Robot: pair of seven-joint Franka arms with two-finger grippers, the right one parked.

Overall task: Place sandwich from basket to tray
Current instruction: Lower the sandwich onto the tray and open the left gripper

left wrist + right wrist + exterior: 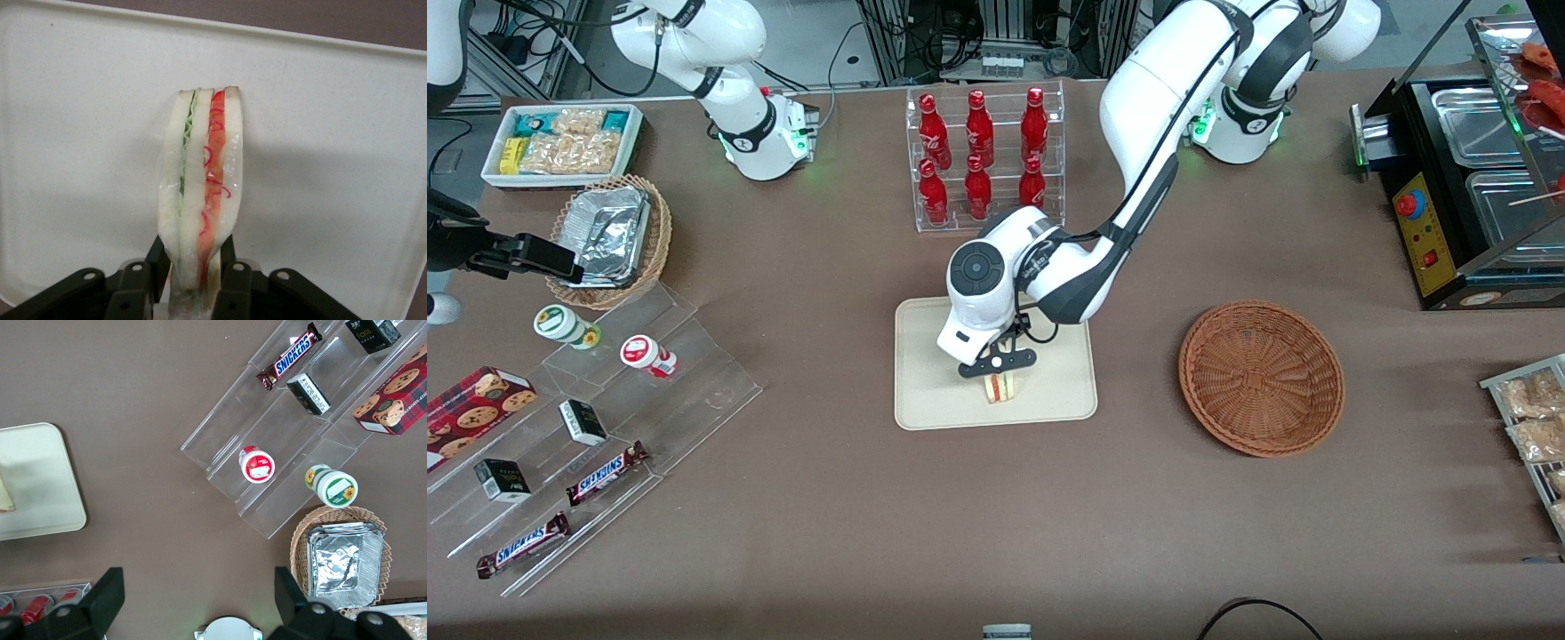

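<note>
The sandwich (1001, 387) is a pale bread wedge with red and green filling; it hangs over the cream tray (925, 400), close to or on its surface. My left gripper (1000, 364) is above the tray's middle, shut on the sandwich. In the left wrist view the sandwich (203, 180) is pinched at its narrow end between the two black fingers (228, 257), with the tray (87, 147) filling the background. The reddish-brown wicker basket (1261, 377) stands beside the tray toward the working arm's end, with nothing in it.
A clear rack of red bottles (983, 156) stands farther from the front camera than the tray. Toward the parked arm's end are clear acrylic steps (596, 418) with snacks, a tan basket with foil trays (609, 238) and a white snack bin (560, 142). A black food warmer (1476, 178) stands at the working arm's end.
</note>
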